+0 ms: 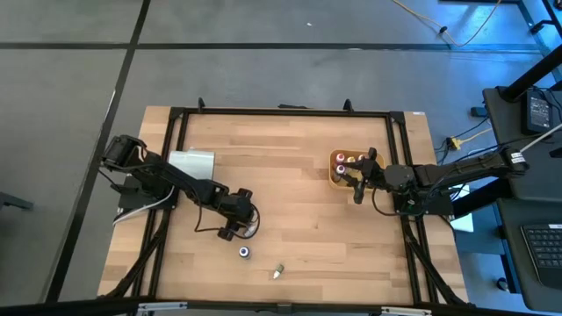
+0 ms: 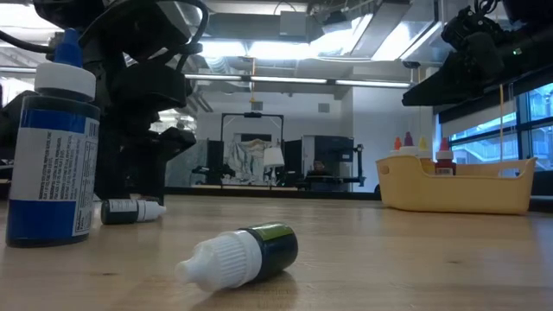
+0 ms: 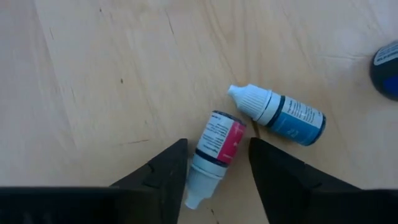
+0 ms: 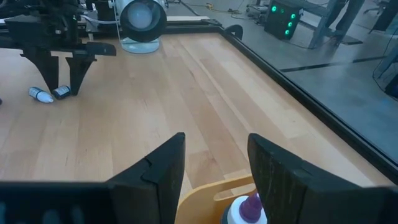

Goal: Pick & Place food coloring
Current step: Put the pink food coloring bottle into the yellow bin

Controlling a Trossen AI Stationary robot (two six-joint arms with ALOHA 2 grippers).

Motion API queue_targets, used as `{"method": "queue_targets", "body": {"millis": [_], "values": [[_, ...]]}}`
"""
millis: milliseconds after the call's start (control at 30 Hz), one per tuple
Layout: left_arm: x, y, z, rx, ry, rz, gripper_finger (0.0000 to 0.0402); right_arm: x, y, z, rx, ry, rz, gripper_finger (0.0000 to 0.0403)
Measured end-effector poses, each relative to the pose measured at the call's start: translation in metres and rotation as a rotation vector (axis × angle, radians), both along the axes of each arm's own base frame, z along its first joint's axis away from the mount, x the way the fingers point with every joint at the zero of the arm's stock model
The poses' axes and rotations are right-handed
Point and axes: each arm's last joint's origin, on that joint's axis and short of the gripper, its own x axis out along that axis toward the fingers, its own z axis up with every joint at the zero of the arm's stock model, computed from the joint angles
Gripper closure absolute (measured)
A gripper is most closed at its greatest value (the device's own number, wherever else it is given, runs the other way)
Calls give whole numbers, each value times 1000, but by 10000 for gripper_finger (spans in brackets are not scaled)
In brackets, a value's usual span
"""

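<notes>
Left wrist view: red-labelled, white-capped bottle [image 3: 214,152] lying flat.

Light wood tabletop [image 1: 299,175] with a black frame [image 1: 281,112] round its edges. Clear round container [image 1: 192,163] lies on its side near the left edge. Yellow tray [image 2: 454,186] sits on the right part. Grey floor [image 1: 263,53] with dark seams; blue and yellow cables [image 1: 470,26] at top right. Keyboard [image 1: 540,254] far right.

Right claw [image 4: 211,180] with fingers apart above yellow tray [image 4: 208,199], purple-tipped bottle [image 4: 249,210] inside, left claw [image 4: 62,74] far across wooden desk [image 4: 155,106] straddling one of two lying bottles [image 4: 50,94]
</notes>
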Motion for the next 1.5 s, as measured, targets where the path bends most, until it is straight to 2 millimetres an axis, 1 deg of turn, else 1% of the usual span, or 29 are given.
{"method": "queue_targets", "body": {"millis": [267, 400, 500, 633, 767, 867, 1000, 1133, 1233, 1333, 1433, 1500], "values": [[3, 0, 1, 0, -42, 8, 301, 0, 0, -1, -1, 6, 0, 226], [5, 1, 1, 8, -61, 82, 329, 0, 0, -1, -1, 6, 0, 226], [5, 2, 1, 23, -68, 144, 334, 0, 0, -1, -1, 6, 0, 226], [8, 4, 3, 53, -111, 225, 325, 0, 0, 0, 2, 4, -1, 226], [16, 5, 10, 71, -243, 320, 325, 0, 0, 0, 23, -13, -8, 226], [25, 7, 19, 59, -378, 385, 330, 1, 0, 2, 26, -35, -7, 226], [39, 12, 36, -23, -582, 435, 326, 3, 0, 7, 23, -89, -3, 226], [48, 20, 52, -120, -742, 405, 323, 8, 1, 15, -5, -167, 10, 226], [52, 26, 60, -172, -814, 369, 324, 14, 4, 18, -62, -191, 90, 226], [54, 31, 66, -240, -861, 363, 323, 21, 9, 19, -123, -214, 244, 226], [55, 36, 68, -337, -858, 357, 320, 30, 14, 21, -188, -218, 383, 226], [55, 37, 68, -403, -840, 337, 320, 39, 17, 28, -214, -212, 449, 226]]}}
